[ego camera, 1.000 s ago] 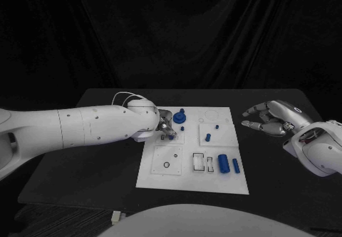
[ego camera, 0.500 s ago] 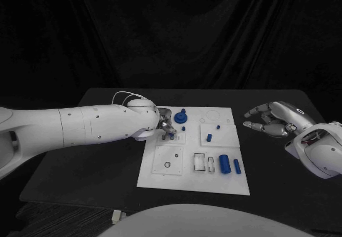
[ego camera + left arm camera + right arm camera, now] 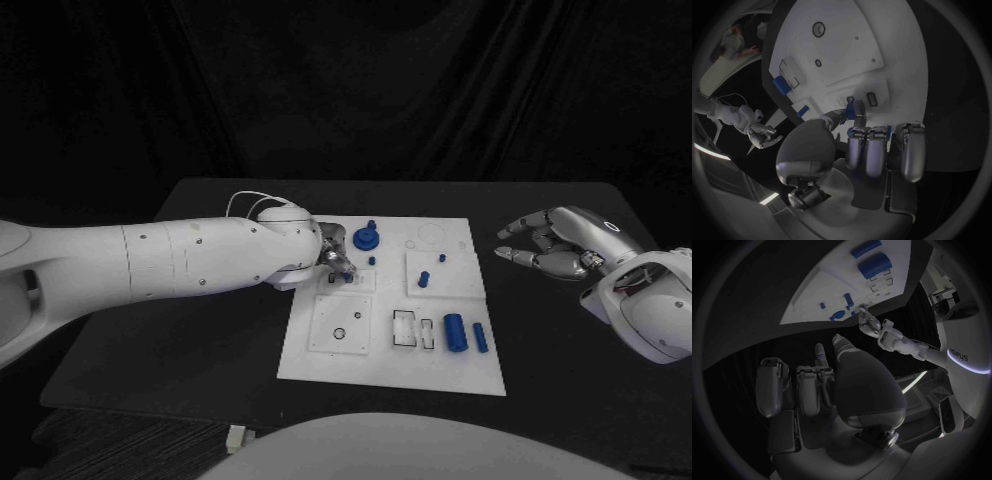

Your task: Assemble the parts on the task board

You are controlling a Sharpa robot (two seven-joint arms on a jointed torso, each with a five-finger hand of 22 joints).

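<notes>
At the left edge of the task board (image 3: 392,355), the left hand (image 3: 335,261) pinches a small blue part (image 3: 859,109) between thumb and finger, low over the white plate. The right hand (image 3: 555,240) hovers beside the board, holding nothing, fingers half curled and apart.

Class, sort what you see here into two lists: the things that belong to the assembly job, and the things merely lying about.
Belong to the job:
task board
blue parts on it, such as the round piece, the peg and the large cylinder
left hand, at a small part
right hand, off the board

Lying about:
black table
small pale object below the table's near edge
</notes>
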